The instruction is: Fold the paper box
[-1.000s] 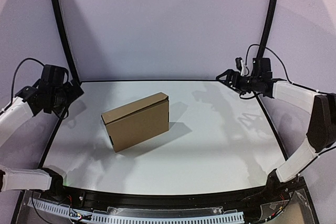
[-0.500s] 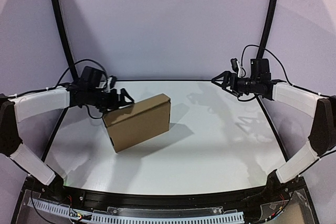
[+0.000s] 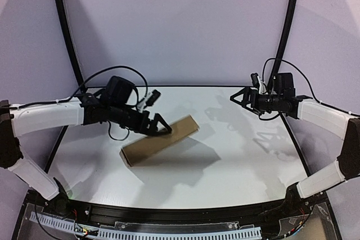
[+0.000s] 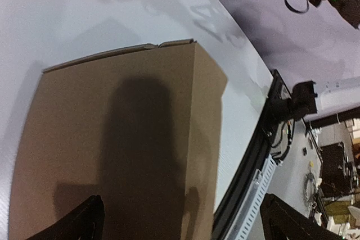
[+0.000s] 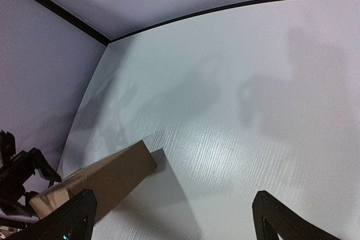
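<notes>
Top external view, entry. Paper box point(image 3: 169, 139): brown, closed, left of centre on the tabletop point(image 3: 247, 150), lying askew.

Left end effector point(image 3: 160, 126): arm stretched low over the box's far edge, jaws spread wide and gripping nothing; contact cannot be told.

Right end effector point(image 3: 236, 95): raised over the far right corner, released, well apart from the box.

Surroundings: white tabletop, pale lilac walls, black curved poles point(image 3: 63, 26).

Change: left arm has swung in from the left edge; the box has turned and shows a narrower face.

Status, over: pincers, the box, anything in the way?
Left pincer open over the paper box, contact unclear. Right pincer open, far right, apart from it. Box folded shut. Nothing blocking.
</notes>
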Tool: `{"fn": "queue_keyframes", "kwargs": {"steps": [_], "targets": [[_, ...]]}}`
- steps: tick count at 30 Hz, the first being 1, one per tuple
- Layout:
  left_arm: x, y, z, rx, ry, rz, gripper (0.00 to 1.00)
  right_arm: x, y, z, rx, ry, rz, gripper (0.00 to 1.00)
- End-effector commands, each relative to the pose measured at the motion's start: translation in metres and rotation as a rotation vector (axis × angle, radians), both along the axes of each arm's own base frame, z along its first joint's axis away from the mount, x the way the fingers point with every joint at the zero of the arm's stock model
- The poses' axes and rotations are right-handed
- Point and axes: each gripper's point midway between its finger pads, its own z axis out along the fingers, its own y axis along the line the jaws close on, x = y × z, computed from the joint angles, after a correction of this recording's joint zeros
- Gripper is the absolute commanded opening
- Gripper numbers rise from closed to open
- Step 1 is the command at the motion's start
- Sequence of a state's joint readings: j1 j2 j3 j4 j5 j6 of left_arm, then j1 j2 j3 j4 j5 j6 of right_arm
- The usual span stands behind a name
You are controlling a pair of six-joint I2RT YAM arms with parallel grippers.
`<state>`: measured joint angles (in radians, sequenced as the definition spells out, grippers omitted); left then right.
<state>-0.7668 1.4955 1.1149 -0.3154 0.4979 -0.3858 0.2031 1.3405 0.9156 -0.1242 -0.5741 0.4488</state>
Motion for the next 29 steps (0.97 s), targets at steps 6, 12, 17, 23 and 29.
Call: {"fn": "queue_keyframes", "kwargs": {"steps": [6,12,17,23,29], "targets": [[0.012,-0.002,-0.005,0.093,-0.065,0.191,0.99,-0.004,-0.022,-0.012,-0.11,-0.036,-0.08,0.98],[0.087,0.153,-0.005,0.211,-0.072,0.855,0.99,0.007,-0.064,-0.023,-0.225,-0.077,-0.225,0.98],[0.089,0.289,-0.018,0.196,-0.063,1.279,0.99,0.011,-0.101,-0.032,-0.367,-0.121,-0.349,0.98],[0.057,0.354,-0.01,0.297,-0.121,1.492,0.99,0.001,-0.133,-0.037,-0.467,-0.143,-0.5,0.98],[0.044,0.367,0.001,0.311,-0.166,1.546,0.99,-0.008,-0.149,-0.022,-0.461,-0.255,-0.608,0.98]]}}
